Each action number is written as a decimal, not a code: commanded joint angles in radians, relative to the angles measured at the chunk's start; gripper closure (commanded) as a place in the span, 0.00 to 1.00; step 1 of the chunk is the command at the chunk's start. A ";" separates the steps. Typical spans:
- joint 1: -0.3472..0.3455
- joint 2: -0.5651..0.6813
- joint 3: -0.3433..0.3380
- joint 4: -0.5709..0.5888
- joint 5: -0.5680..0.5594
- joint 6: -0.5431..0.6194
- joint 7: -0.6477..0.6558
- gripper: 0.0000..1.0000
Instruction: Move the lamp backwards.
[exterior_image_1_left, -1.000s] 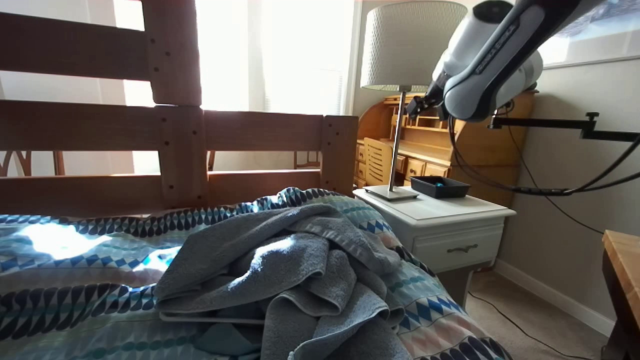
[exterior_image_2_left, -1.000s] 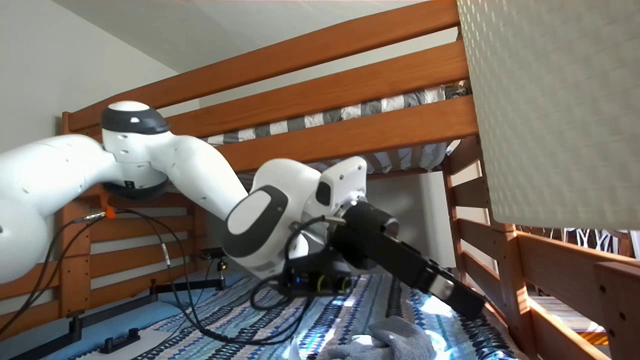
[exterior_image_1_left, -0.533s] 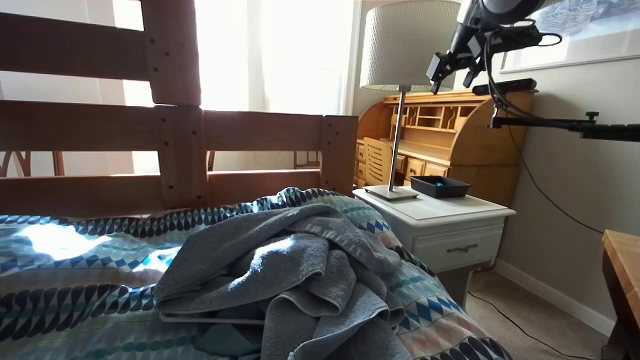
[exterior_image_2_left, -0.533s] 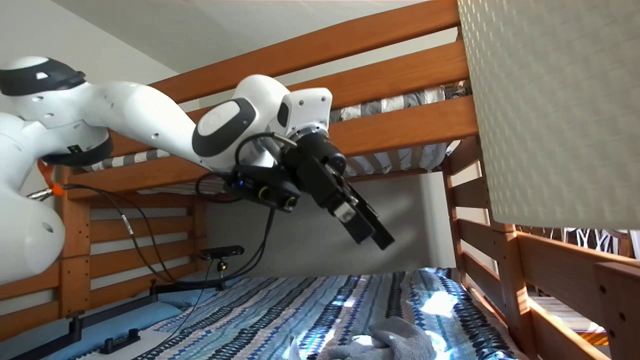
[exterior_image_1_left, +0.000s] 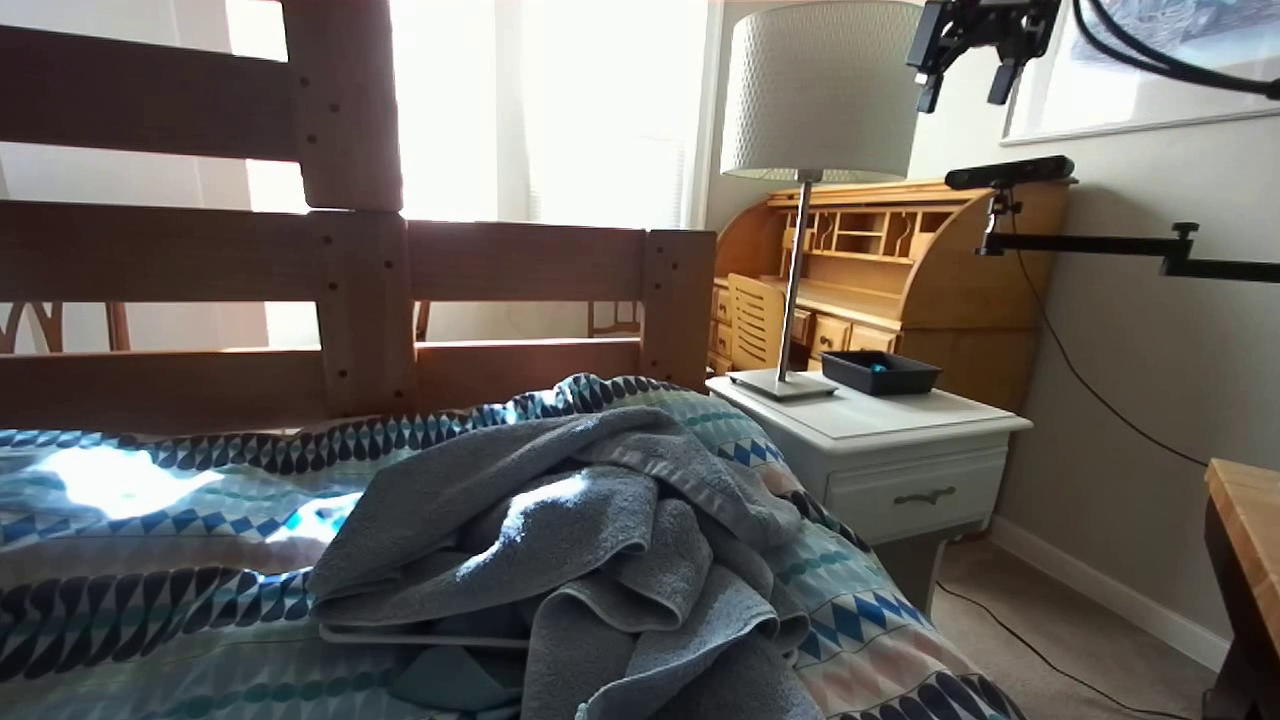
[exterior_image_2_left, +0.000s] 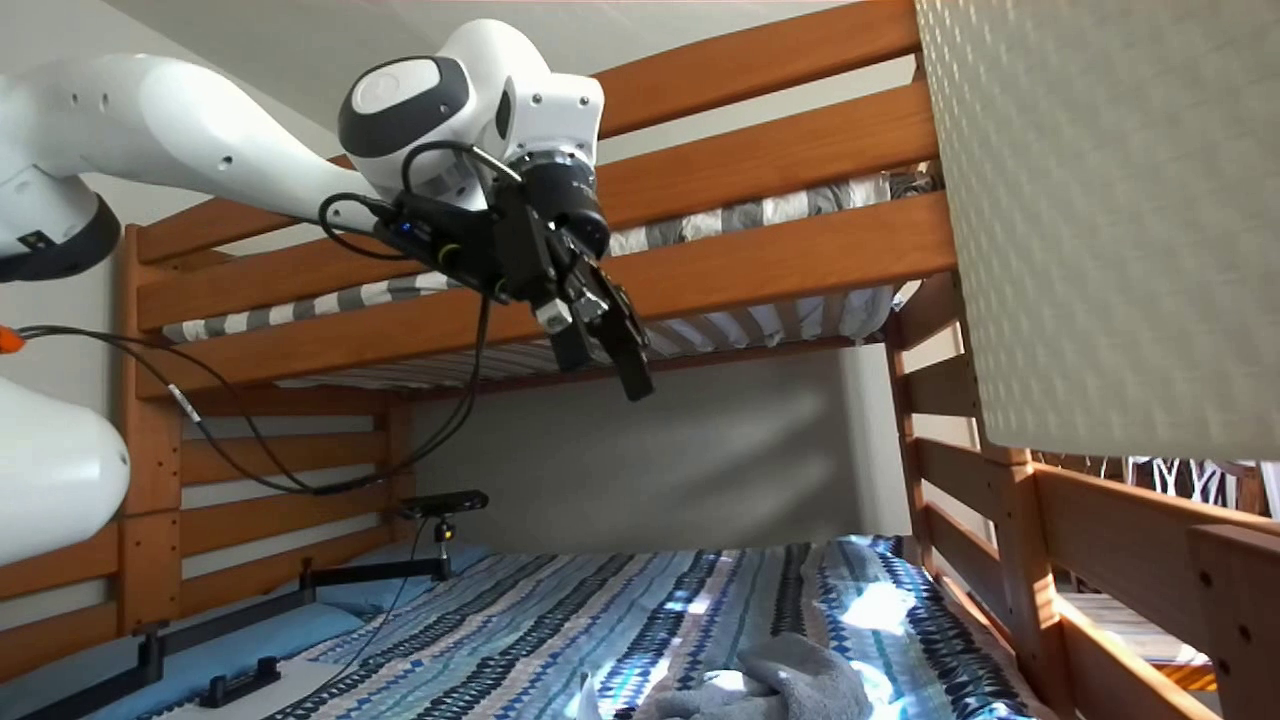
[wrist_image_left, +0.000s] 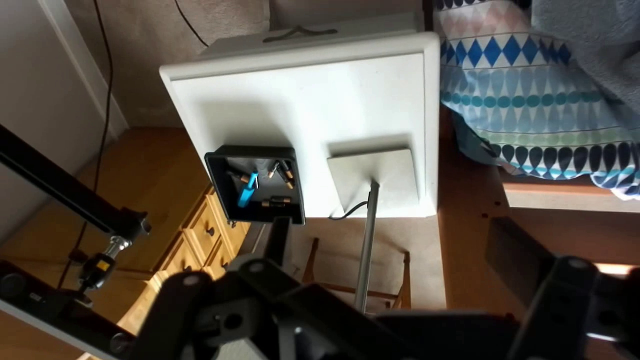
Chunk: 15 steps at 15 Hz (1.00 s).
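Note:
The lamp (exterior_image_1_left: 820, 100) stands upright on a white nightstand (exterior_image_1_left: 930, 425), with its off-white shade, thin metal stem and flat base showing in an exterior view. Only its shade (exterior_image_2_left: 1120, 230) shows at the right edge of an exterior view. In the wrist view the lamp's base (wrist_image_left: 385, 172) and lower stem show; its shade is out of view there. My gripper (exterior_image_1_left: 964, 98) is open and empty, in the air beside the shade and apart from it. Its fingers (exterior_image_2_left: 603, 370) point downward. In the wrist view the open gripper (wrist_image_left: 392, 237) has its fingers spread wide, with the stem between them in the picture.
A black tray (exterior_image_1_left: 880, 374) with batteries and a blue item sits next to the lamp base. A black jointed arm with a camera (exterior_image_1_left: 1010, 172) juts from the wall side. A roll-top desk (exterior_image_1_left: 980, 280) stands behind. The bed bears a grey towel (exterior_image_1_left: 600, 540).
My arm has risen and drawn back, away from the lamp: up and right in an exterior view, up and left in an exterior view. The lamp shows no clear movement.

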 joint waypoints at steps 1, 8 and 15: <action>0.114 0.075 -0.086 0.000 -0.111 0.010 0.087 0.00; 0.117 0.095 -0.089 0.000 -0.113 0.009 0.089 0.00; 0.117 0.095 -0.089 0.001 -0.114 0.009 0.089 0.00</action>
